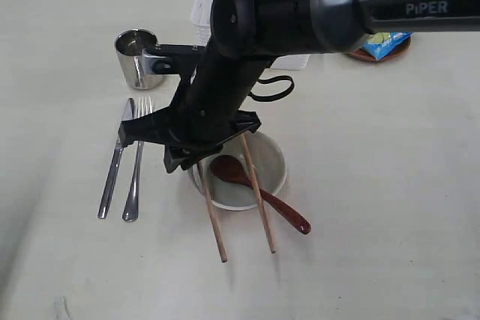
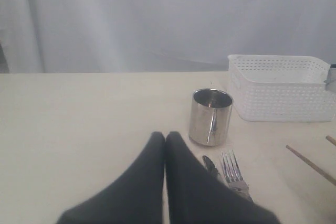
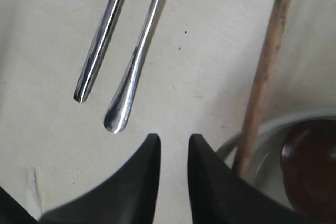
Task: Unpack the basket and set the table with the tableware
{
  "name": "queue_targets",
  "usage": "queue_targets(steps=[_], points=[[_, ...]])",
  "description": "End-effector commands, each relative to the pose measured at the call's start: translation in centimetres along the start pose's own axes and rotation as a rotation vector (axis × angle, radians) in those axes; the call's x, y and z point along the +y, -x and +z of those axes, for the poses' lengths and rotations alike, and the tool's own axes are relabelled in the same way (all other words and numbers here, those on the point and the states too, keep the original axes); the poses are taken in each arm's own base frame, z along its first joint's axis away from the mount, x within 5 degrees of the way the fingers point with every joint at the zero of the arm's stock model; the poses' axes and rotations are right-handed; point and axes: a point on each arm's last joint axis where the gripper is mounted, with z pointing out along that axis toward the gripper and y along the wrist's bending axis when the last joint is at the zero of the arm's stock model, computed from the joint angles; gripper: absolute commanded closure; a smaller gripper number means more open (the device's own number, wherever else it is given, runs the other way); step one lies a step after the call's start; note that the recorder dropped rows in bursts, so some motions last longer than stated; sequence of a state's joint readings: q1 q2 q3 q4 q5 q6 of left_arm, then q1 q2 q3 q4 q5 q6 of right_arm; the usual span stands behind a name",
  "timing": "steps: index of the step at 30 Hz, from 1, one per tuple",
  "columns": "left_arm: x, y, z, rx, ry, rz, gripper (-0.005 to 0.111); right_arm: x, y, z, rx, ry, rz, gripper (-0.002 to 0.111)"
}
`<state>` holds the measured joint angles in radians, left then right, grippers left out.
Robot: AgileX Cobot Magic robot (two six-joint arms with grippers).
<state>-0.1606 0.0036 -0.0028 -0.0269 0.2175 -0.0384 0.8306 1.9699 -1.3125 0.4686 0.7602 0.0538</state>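
Note:
My right gripper [image 1: 178, 157] [image 3: 173, 139] hangs low over the table [image 1: 375, 185] between the fork and the cream bowl [image 1: 274, 157], nearly shut, with nothing between its fingers. The steel knife [image 1: 115, 162] [image 3: 102, 40] and fork [image 1: 136, 166] [image 3: 134, 66] lie side by side. Two wooden chopsticks [image 1: 259, 196] [image 3: 265, 72] lean over the bowl [image 3: 262, 129]. The reddish spoon [image 1: 262, 198] [image 3: 310, 166] rests in the bowl, handle over the rim. The steel cup [image 1: 136, 58] [image 2: 210, 117] stands upright behind the cutlery. My left gripper [image 2: 165, 136] is shut and empty well away from the cup.
The white basket [image 1: 204, 7] [image 2: 283, 87] stands at the back, mostly hidden by my right arm. At the back right a small brown plate [image 1: 358, 55] carries a blue chip bag [image 1: 386, 41]. A fork [image 2: 231, 169] and a chopstick [image 2: 312, 163] lie beside my right gripper.

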Motion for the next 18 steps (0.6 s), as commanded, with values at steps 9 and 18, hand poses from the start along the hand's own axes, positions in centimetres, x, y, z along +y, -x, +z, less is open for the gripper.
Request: queue_targets(steps=[9,18], points=[[-0.01,-0.02,-0.01,-0.007,-0.002,-0.005,0.107,0.34,0.09,-1.5,-0.025,-0.006,-0.027,0.089],[-0.01,-0.02,-0.01,-0.007,-0.002,-0.005,0.107,0.02,-0.37,-1.58,0.025,-0.043,-0.051,0.089]])
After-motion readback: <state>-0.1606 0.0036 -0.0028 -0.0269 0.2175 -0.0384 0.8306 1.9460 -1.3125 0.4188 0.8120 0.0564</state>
